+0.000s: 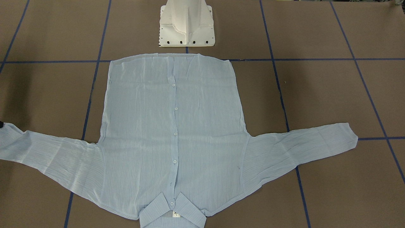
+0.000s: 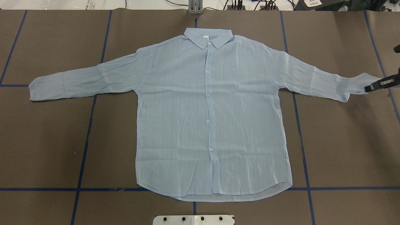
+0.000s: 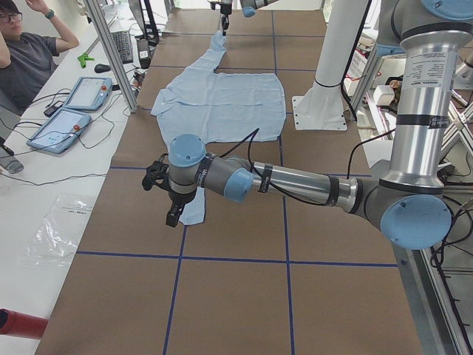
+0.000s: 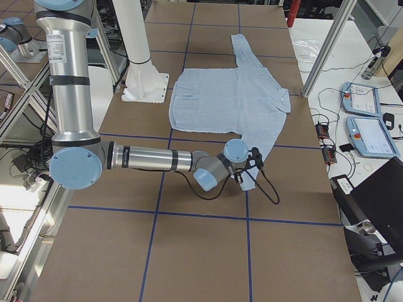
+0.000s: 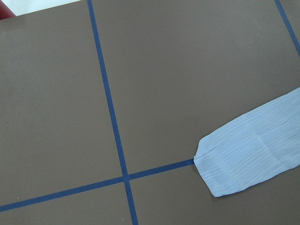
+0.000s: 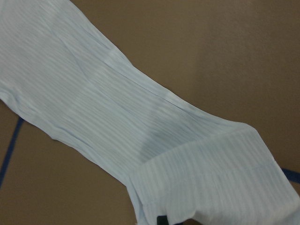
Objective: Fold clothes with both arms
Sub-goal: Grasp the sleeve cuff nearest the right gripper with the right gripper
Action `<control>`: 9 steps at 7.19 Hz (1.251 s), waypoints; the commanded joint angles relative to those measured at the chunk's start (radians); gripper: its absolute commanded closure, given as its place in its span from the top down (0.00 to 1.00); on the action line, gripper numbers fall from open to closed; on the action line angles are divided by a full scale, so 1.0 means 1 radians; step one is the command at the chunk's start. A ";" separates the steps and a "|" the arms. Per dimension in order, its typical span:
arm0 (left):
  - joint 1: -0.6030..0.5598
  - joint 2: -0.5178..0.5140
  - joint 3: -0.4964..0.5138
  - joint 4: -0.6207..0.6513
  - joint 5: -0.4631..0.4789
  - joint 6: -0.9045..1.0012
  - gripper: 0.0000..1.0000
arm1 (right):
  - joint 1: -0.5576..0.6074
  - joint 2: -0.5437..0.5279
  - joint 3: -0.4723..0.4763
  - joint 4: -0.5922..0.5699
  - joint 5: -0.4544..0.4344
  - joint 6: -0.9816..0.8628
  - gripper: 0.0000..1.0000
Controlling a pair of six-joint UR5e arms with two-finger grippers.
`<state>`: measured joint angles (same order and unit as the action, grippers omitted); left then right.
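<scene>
Right pincer (image 2: 368, 88): clenched on one cuff (image 2: 359, 85) of the shirt (image 2: 212, 118), out on the robot's right, with the sleeve end lifted a touch.
Left pincer (image 3: 172, 217): hangs over the brown counter (image 2: 62, 150) just beside the other cuff (image 3: 194, 213); released or clenched, I cannot tell.
Shirt: flat, buttoned, front up, both sleeves spread wide, hem near the white pedestal (image 1: 186, 23), collar (image 2: 207, 37) on the far side.
</scene>
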<state>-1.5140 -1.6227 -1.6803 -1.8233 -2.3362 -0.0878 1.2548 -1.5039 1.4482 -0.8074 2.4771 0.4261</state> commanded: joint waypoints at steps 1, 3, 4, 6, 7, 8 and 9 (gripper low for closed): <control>0.000 -0.002 0.013 -0.011 0.000 -0.001 0.99 | -0.020 0.156 0.108 -0.106 0.058 0.098 0.00; 0.000 -0.006 0.016 -0.011 0.000 -0.001 0.99 | -0.171 0.424 0.120 -0.234 0.039 0.335 0.00; 0.000 -0.008 0.025 -0.013 0.000 -0.001 0.99 | -0.225 0.523 0.116 -0.295 -0.015 0.386 0.00; 0.000 -0.009 0.086 -0.085 -0.002 -0.003 0.99 | -0.331 0.661 0.080 -0.351 -0.113 0.393 0.00; 0.000 -0.009 0.102 -0.100 -0.002 -0.003 0.99 | -0.389 0.741 -0.013 -0.343 -0.197 0.399 0.00; 0.000 -0.009 0.113 -0.100 -0.002 -0.001 0.99 | -0.423 0.798 -0.091 -0.342 -0.248 0.399 0.00; 0.000 -0.009 0.119 -0.103 -0.002 -0.001 0.99 | -0.458 0.815 -0.133 -0.339 -0.289 0.399 0.00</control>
<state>-1.5140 -1.6321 -1.5723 -1.9212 -2.3378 -0.0894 0.8422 -0.7307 1.3814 -1.1486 2.2464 0.8242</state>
